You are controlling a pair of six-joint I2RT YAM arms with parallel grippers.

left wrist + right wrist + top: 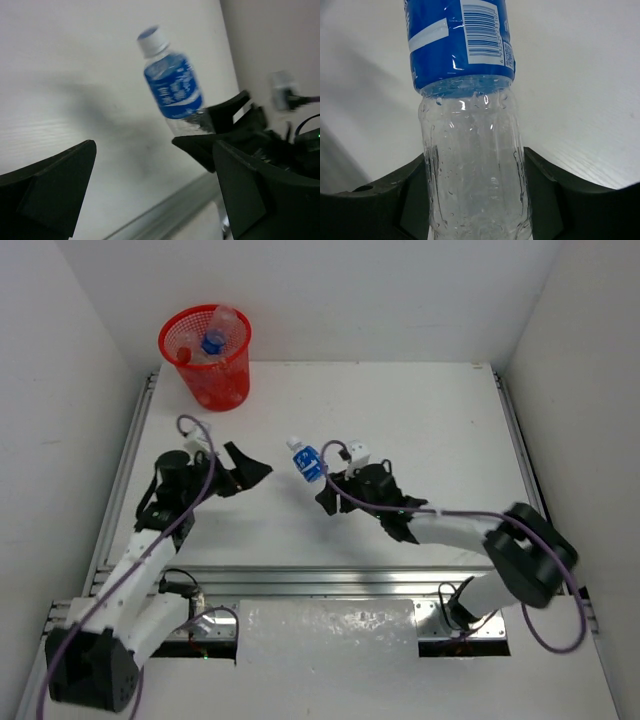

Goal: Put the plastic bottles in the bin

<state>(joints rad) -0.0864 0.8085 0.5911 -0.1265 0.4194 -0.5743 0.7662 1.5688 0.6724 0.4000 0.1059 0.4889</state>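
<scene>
My right gripper [325,486] is shut on the clear lower half of a blue-labelled plastic bottle [305,460], held above the table with its white cap pointing toward the left arm. The bottle fills the right wrist view [470,150] between my black fingers [545,185]. The left wrist view shows the same bottle [172,85] ahead of my left gripper [155,165]. My left gripper [252,472] is open and empty, a short gap left of the cap. The red mesh bin [207,355] stands at the far left with several bottles [215,338] inside.
An aluminium rail [330,580] runs along the table's near edge in front of the arm bases. White walls enclose the table on the left, back and right. Purple cables [195,480] loop over both arms.
</scene>
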